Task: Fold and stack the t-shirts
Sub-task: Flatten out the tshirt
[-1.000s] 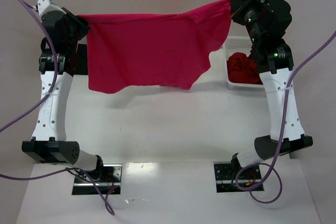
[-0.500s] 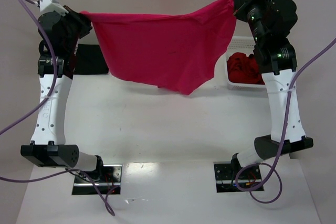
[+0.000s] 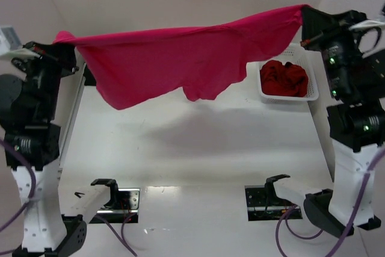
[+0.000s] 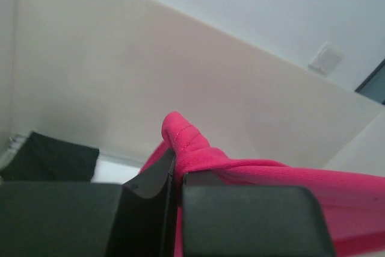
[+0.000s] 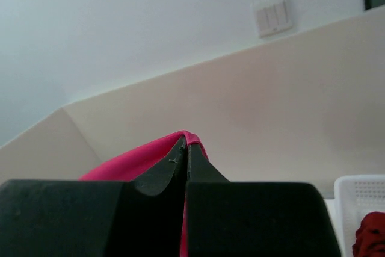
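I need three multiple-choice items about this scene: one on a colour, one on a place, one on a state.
1. The stretched shirt between the left tool and the right tool is:
A black; B crimson-pink; C white.
2. The dark red shirt lies:
A in the white basket; B under the stretched shirt; C in the right tool.
3. The stretched shirt is:
A folded flat; B held up and hanging; C crumpled in a pile.

Key: B, the cloth is bright pink. A, the red cloth sits inside the basket walls. B, both tools are shut on its top edge and it hangs above the table.
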### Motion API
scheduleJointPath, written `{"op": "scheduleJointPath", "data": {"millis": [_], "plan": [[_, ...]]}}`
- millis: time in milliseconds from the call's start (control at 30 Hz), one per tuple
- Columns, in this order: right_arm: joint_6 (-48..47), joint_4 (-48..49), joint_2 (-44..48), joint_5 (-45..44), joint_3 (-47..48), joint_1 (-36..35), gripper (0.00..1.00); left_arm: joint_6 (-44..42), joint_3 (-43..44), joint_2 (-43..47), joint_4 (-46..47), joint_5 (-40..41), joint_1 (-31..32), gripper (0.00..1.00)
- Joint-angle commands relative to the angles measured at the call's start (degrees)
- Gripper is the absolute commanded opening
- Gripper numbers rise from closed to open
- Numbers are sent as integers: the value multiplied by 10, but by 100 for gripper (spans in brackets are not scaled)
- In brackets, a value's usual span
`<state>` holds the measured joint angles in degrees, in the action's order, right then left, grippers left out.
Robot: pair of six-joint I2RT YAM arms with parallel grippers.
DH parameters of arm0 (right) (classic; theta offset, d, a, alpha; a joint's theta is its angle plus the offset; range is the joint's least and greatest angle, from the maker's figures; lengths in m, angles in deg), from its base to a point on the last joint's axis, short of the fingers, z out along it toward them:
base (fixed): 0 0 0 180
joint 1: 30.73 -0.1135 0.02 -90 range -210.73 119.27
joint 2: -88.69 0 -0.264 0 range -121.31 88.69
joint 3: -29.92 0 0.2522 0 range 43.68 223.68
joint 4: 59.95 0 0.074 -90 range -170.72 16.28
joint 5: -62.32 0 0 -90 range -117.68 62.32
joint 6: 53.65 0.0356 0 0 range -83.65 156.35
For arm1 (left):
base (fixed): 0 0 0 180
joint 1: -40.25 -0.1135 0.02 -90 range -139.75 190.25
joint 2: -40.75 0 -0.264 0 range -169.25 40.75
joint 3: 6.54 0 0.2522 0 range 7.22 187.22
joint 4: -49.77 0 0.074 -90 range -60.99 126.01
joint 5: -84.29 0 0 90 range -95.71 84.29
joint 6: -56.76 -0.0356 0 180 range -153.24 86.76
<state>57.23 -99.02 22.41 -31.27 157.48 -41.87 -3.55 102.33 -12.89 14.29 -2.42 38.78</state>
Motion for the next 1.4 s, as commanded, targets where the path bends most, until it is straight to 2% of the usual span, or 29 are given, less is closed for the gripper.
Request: {"op": "scheduleJointPath", "data": {"millis": [0, 133, 233, 333, 600, 700, 867, 1100, 1367], "plan": [[-34, 3, 21, -66, 2, -1, 0, -34, -9, 33, 5, 79, -2, 0], [-34, 3, -16, -66, 13, -1, 0, -34, -20, 16, 12, 94, -2, 0], [-34, 9, -53, -59, -16, -1, 0, -26, -54, 0, 18, 114, -2, 0], [-34, 10, -53, -66, -41, -1, 0, -26, -65, -5, 18, 119, -2, 0], [-34, 33, -60, -79, -125, -1, 0, -20, -179, -5, 25, 102, -2, 0], [-39, 39, -75, -95, -130, -1, 0, -44, -199, -5, 31, 126, -2, 0], [-39, 39, -90, -90, -94, -1, 0, -56, -186, -17, 47, 134, -2, 0], [-39, 33, -81, -83, -24, -6, 0, -67, -121, -30, 53, 128, -2, 0], [-51, 6, 26, -83, -19, -6, 0, -78, -131, 77, 19, 143, -2, 0]]}}
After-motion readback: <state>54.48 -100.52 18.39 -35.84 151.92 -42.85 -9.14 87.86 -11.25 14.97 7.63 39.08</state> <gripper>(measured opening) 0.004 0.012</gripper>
